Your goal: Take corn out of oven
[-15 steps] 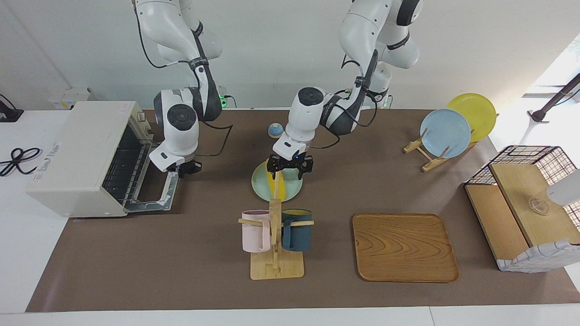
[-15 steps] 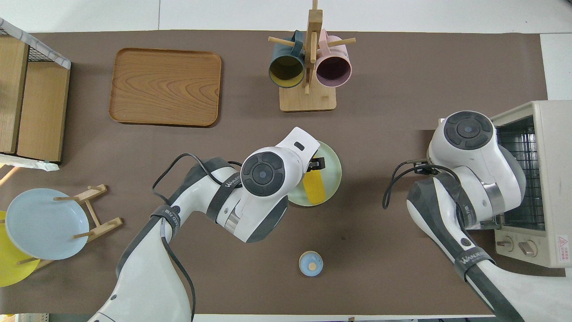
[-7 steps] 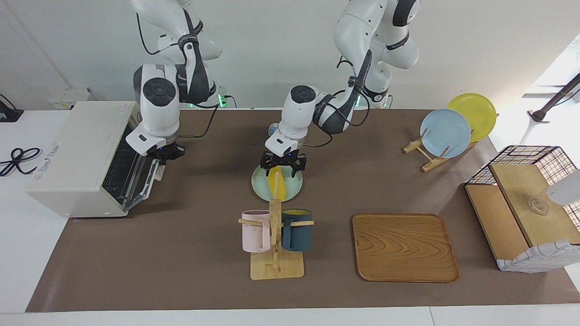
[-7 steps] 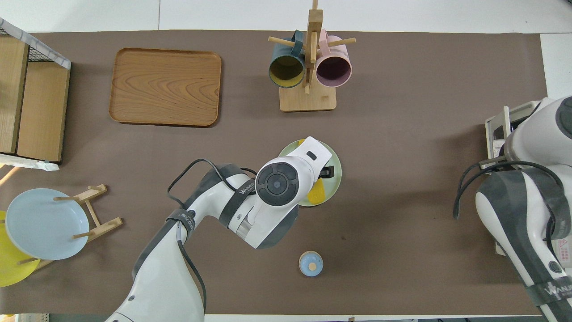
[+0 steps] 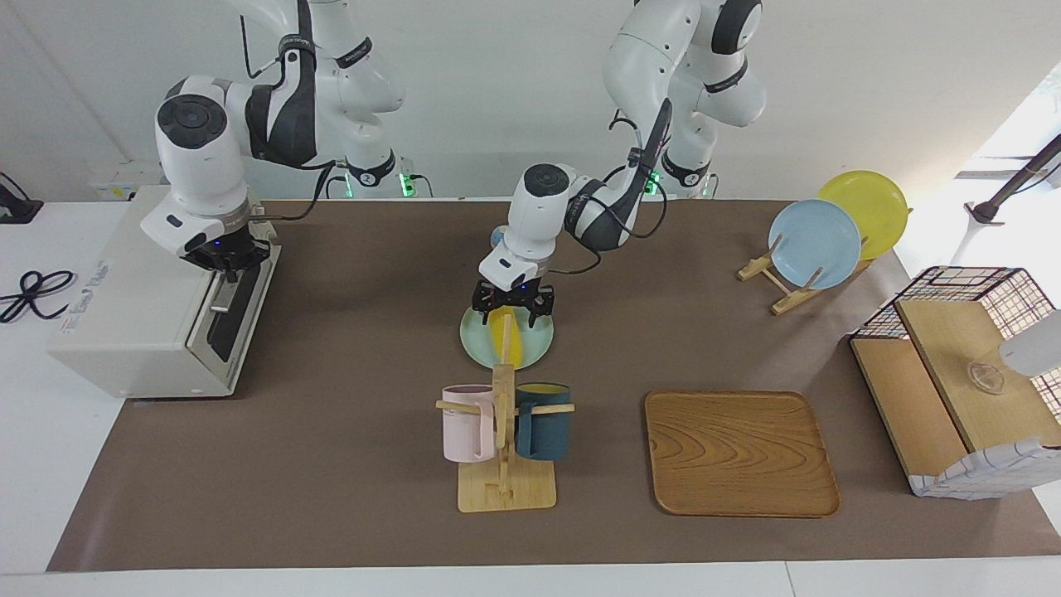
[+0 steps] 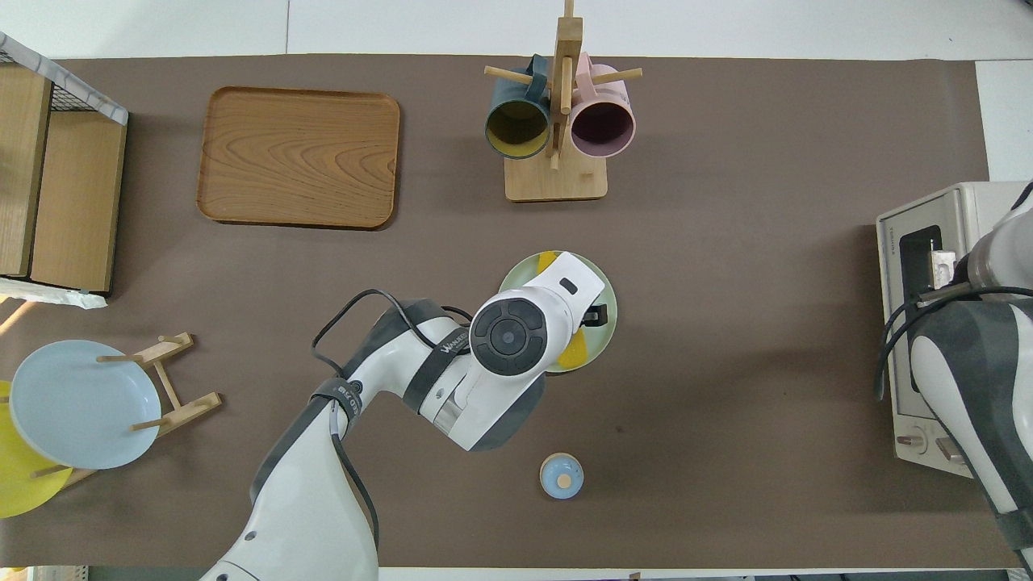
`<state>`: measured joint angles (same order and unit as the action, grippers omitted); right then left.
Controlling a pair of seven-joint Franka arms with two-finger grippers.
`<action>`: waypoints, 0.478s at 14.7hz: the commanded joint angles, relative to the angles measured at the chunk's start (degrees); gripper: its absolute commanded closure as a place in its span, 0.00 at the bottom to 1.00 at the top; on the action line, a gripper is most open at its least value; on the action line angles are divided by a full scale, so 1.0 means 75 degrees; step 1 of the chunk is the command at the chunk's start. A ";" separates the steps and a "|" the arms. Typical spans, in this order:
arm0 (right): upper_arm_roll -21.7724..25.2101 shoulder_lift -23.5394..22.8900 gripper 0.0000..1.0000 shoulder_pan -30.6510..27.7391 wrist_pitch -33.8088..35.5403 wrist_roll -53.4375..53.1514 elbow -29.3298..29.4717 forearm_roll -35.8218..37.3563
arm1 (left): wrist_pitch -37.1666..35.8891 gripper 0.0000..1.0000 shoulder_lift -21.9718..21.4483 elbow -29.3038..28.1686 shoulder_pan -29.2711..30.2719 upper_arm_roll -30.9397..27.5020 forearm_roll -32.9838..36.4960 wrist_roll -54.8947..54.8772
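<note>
Oven (image 5: 141,311) door now up and closed against the box — flat open a second ago — with the right gripper (image 5: 225,259) shut at the door's top edge by the handle, though a grip on the bar itself cannot be told. Corn (image 5: 506,338) lying on the pale green plate (image 5: 477,344), well apart from the oven toward the table's middle. Left gripper (image 5: 513,300) open and empty, lowered to the corn's near end — corn already out, task close to done by the look of it.

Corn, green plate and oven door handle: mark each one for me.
corn (image 5: 504,338), facing view, middle of the cob lying on the plate.
green plate (image 5: 479,349), facing view, bare rim beside the cob.
oven door handle (image 5: 225,291), facing view, middle of the metal bar on the shut door.
</note>
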<state>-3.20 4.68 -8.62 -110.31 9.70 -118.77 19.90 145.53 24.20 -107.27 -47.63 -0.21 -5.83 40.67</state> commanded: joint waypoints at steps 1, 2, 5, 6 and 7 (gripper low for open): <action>-0.0031 0.0126 1.00 -0.0046 0.0491 0.0218 0.0118 -0.0446 | 0.0107 0.01 0.0089 0.0064 -0.0200 -0.0160 -0.0055 -0.0032; -0.0054 0.0126 1.00 0.0001 0.0934 0.0218 0.0434 -0.0670 | 0.0084 0.03 0.0089 0.0064 -0.0211 -0.0160 -0.0055 -0.0020; -0.0113 0.0138 1.00 0.0164 0.1617 0.0206 0.1126 -0.0986 | 0.0014 0.09 0.0089 0.0052 -0.0270 -0.0183 -0.0043 -0.0008; -0.0113 0.0127 1.00 0.0281 0.1769 0.0183 0.1291 -0.1105 | 0.0014 0.12 0.0078 0.0052 -0.0270 -0.0183 -0.0043 0.0004; -0.0113 0.0126 1.00 0.0317 0.1794 0.0160 0.1362 -0.1222 | -0.0021 0.19 0.0077 0.0041 -0.0293 -0.0195 -0.0043 0.0050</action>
<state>-3.88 5.56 -6.91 -98.78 9.74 -110.75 12.99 145.49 24.34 -107.27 -48.33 -0.31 -5.83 40.69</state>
